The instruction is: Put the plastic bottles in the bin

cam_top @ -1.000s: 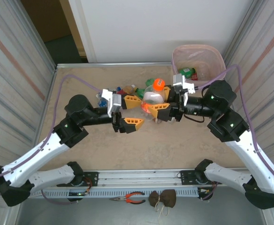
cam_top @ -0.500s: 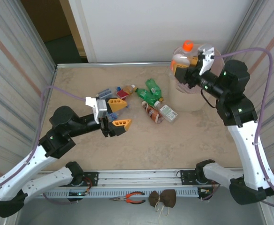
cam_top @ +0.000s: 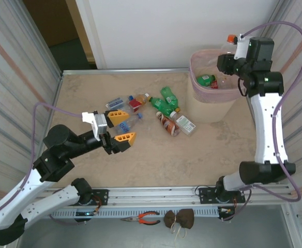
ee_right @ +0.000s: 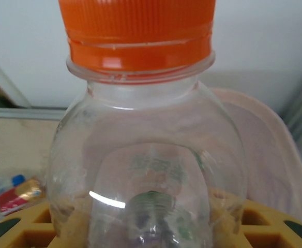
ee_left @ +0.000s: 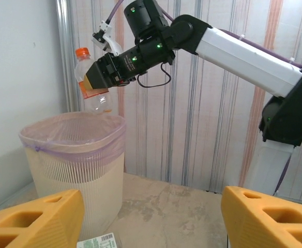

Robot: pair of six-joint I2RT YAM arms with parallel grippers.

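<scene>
My right tool (ee_left: 92,84) is clamped on a clear orange-capped bottle (ee_right: 147,170), holding it upright just above the pink bin (ee_left: 73,181). My left tool (cam_top: 123,127) hangs spread wide over the bench (cam_top: 192,155), near the other bottles (cam_top: 167,107) lying there.

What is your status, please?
Left tool open, empty. Right tool shut on orange-cap bottle, above bin. More bottles on table. Nothing in the way.

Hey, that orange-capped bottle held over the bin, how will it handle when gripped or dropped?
The orange-capped bottle looks clear and empty, so probably light. Its plastic wall may flex in the right gripper. Its rounded body would likely roll if it landed on the table.
</scene>
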